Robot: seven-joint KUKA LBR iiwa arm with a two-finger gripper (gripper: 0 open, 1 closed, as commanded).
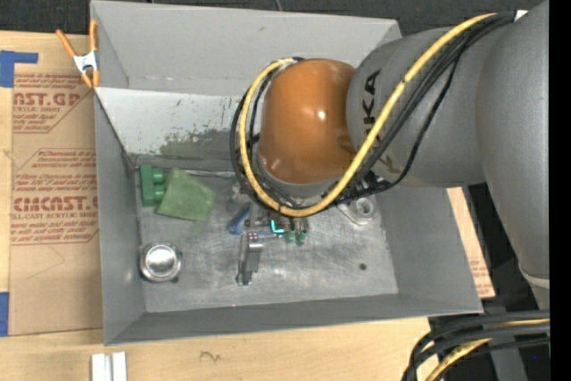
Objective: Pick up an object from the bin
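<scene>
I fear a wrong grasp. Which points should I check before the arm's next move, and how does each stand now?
1. The gripper inside the bin walls: ok.
2. A thing right under the gripper: not ok, none there.
3. The small blue piece reachable: cannot tell, partly hidden by the arm.
4. The silver round cap stands free: ok.
5. The green block apart from pale green piece: not ok, they touch.

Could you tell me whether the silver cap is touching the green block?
Apart: camera view shows bare bin floor between the silver cap and green block.
</scene>
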